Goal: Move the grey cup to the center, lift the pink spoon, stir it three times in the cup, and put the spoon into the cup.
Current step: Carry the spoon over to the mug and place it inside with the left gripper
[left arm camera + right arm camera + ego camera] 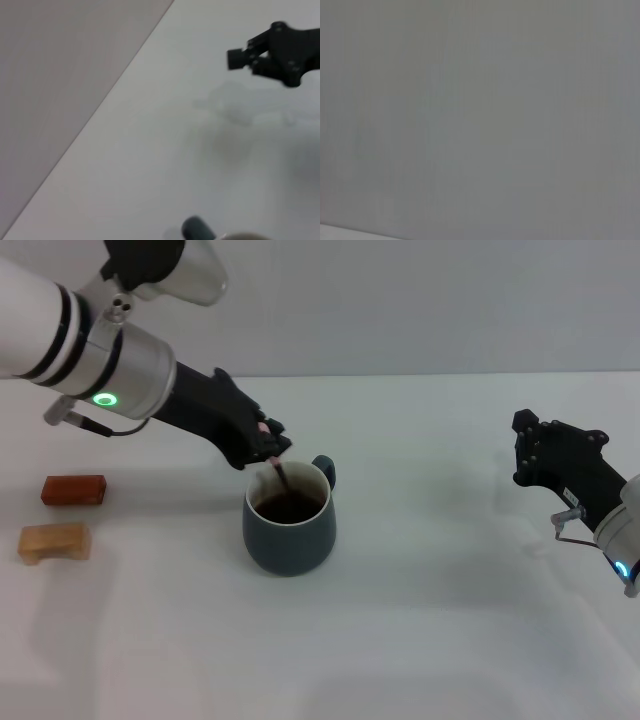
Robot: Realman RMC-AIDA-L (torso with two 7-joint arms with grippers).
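Pink slim spoon point(277, 474), clamped in the left gripper point(268, 448), dips into the slate-grey rounded mug point(289, 518); hard stirring could splash. Right gripper point(530, 448) idles at 3 o'clock, jaw state unclear.

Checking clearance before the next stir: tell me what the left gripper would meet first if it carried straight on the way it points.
The left gripper, shut on the pink spoon, points down and rightward into the grey cup. It would probably meet the cup's rim or the dark liquid first, though depth is unclear.
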